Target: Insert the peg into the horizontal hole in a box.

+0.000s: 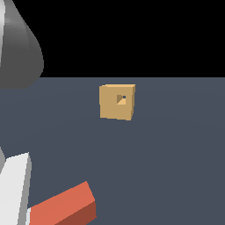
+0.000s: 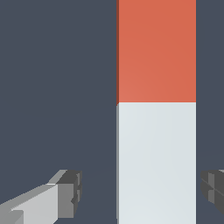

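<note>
The box point(image 1: 117, 102) is a small tan cube on the dark grey floor, mid-scene in the exterior view. The hole point(image 1: 121, 99) is a small square opening in the face turned toward the camera. The peg point(image 1: 66, 207) lies on the floor at the exterior view's lower left, well short of the box, red-orange end toward it. In the wrist view the peg point(image 2: 156, 52) is red-orange, with its white end point(image 2: 156, 162) between my fingers. My gripper point(image 2: 142, 192) is open and straddles the white end, with a wide gap at one finger point(image 2: 70, 194) and a narrow one at the other.
A large grey part of my arm point(image 1: 17, 48) fills the exterior view's upper left. A white part of my hand point(image 1: 15, 189) stands beside the peg. The dark grey floor point(image 1: 176, 154) stretches between peg and box.
</note>
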Action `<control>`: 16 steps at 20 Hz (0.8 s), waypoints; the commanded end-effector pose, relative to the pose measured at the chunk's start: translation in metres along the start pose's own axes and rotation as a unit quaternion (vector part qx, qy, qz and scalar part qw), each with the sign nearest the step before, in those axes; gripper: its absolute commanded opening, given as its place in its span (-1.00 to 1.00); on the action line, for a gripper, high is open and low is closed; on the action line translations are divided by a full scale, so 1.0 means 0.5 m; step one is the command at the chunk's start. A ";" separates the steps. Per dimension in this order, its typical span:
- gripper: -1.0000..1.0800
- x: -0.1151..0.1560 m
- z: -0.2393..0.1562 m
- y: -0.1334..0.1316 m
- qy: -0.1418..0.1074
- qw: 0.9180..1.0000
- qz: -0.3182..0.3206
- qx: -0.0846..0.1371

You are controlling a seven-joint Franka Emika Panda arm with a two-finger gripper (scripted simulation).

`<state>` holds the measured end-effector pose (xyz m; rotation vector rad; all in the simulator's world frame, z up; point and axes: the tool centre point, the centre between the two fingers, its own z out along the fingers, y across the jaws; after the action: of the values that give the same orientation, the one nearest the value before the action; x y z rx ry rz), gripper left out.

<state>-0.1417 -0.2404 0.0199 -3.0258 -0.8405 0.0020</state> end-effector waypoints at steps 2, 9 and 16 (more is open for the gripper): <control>-1.00 0.001 0.005 0.001 0.001 1.000 0.000 0.000; -1.00 0.001 0.005 0.001 0.001 1.000 0.000 0.000; -1.00 0.014 0.001 -0.002 0.000 1.000 -0.008 -0.001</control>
<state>-0.1395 -0.2391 0.0183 -3.0237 -0.8501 0.0024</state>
